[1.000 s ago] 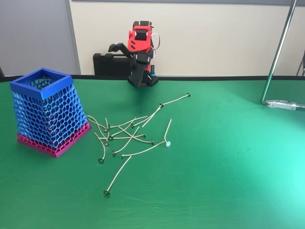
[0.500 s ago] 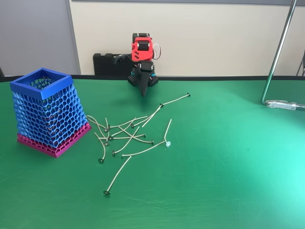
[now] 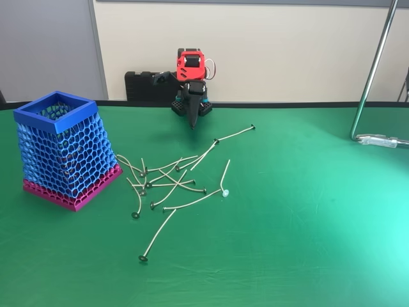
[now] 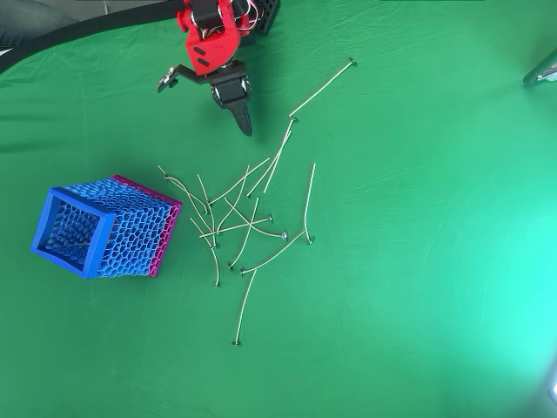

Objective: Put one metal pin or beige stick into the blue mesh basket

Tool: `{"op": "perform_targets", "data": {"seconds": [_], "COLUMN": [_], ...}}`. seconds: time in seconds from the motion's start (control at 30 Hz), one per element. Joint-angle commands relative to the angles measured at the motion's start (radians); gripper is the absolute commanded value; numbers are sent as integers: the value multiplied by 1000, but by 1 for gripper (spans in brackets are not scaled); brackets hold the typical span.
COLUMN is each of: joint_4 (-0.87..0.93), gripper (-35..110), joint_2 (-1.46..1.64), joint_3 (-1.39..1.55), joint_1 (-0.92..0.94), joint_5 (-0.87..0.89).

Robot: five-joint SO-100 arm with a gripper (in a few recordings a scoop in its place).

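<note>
Several thin pale metal pins (image 3: 174,179) (image 4: 246,218) lie scattered and crossed on the green cloth in the middle of the table. The blue mesh basket (image 3: 61,150) (image 4: 97,232) with its pink base stands upright at the left, apart from the pins. My red and black gripper (image 3: 174,103) (image 4: 205,108) hangs at the back of the table, just in front of the arm's base. Its black pointed finger (image 3: 192,118) (image 4: 241,117) aims down at the cloth behind the pins. The other jaw sticks out to the left, so the gripper is open and holds nothing.
A black case (image 3: 144,86) sits behind the arm against the wall. A metal stand pole (image 3: 372,73) with its clamp (image 3: 381,140) stands at the right edge. Green cloth (image 3: 307,224) stretches wide on the right and front.
The gripper has swung from facing left to pointing down at the cloth in front of the base, and its tip has dropped a little. Pins and basket have not moved.
</note>
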State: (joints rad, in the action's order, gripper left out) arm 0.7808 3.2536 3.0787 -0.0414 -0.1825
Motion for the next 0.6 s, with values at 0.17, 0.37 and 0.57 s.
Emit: {"op": "perform_targets", "data": {"seconds": [0.17,0.37,0.57], "joint_4": [48,80,83], "gripper": [1,1,1], "joint_2": [43,69,71], "joint_3": [5,5,5], "joint_1": [-2,-6,-6], "joint_5": [17,18,21]}}
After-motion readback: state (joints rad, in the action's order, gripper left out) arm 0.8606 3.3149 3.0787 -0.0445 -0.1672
